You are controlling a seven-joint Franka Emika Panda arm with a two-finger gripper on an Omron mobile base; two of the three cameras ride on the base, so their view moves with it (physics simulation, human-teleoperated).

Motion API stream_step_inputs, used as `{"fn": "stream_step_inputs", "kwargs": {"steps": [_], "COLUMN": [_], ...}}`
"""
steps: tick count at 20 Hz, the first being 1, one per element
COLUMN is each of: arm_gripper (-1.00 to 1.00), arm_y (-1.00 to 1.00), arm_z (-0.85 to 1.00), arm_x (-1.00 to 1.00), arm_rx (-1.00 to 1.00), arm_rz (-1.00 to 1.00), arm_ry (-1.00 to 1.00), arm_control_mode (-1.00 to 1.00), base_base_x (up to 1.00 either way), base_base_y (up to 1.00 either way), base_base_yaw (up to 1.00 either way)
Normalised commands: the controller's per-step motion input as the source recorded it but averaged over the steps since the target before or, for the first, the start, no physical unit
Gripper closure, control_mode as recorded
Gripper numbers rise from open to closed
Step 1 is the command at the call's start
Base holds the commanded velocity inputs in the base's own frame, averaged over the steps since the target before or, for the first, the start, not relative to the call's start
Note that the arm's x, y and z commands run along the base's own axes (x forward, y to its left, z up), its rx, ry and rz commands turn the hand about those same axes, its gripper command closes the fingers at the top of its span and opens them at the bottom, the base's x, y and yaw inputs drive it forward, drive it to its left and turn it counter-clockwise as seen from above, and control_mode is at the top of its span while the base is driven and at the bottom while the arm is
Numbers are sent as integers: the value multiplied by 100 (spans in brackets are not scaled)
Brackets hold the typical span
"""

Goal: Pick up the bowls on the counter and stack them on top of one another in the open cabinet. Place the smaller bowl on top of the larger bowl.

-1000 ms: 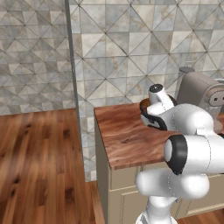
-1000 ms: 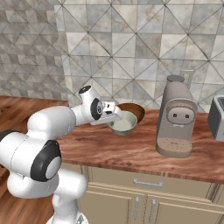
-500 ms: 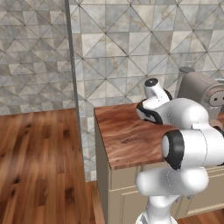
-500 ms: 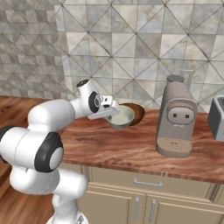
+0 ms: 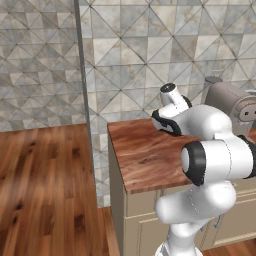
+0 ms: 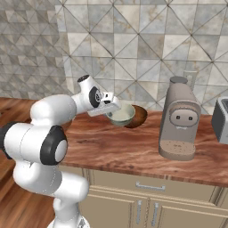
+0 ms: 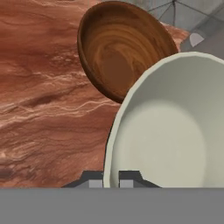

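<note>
My gripper (image 6: 111, 108) is shut on the near rim of the smaller bowl (image 6: 122, 116), a pale whitish-grey bowl held just above the counter (image 6: 133, 151). In the hand view the pale bowl (image 7: 170, 131) looms large, its rim pinched at my gripper (image 7: 111, 179). The larger bowl (image 6: 139, 116), dark reddish-brown and glossy, rests on the counter right behind the pale one and appears tilted in the hand view (image 7: 118, 48). From the left base view my own arm hides the hand and both bowls above the counter (image 5: 145, 155). The open cabinet is out of view.
A tall beige coffee machine (image 6: 178, 120) stands on the counter right of the bowls, also seen at the right as coffee machine (image 5: 230, 100). A grey toaster (image 6: 221, 119) sits at the far right edge. Tiled wall behind; wood floor (image 5: 45, 175) lies left of the counter.
The gripper has carried the pale bowl up and a little to the left, away from the brown bowl, which has stayed in place.
</note>
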Motion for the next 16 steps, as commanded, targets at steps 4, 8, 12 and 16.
{"fn": "stream_step_inputs", "kwargs": {"steps": [4, 8, 12, 16], "arm_gripper": [100, 100, 100, 100], "arm_y": [9, 5, 1, 0], "arm_z": [4, 0, 0, 0], "arm_x": [24, 24, 26, 29], "arm_rx": [-1, -2, -2, -2], "arm_rz": [0, 0, 0, 0], "arm_ry": [1, 1, 1, 1], "arm_control_mode": [-100, -100, -100, -100], "base_base_x": [0, 0, 0, 0], "base_base_y": [0, 0, 0, 0], "base_base_yaw": [0, 0, 0, 0]}}
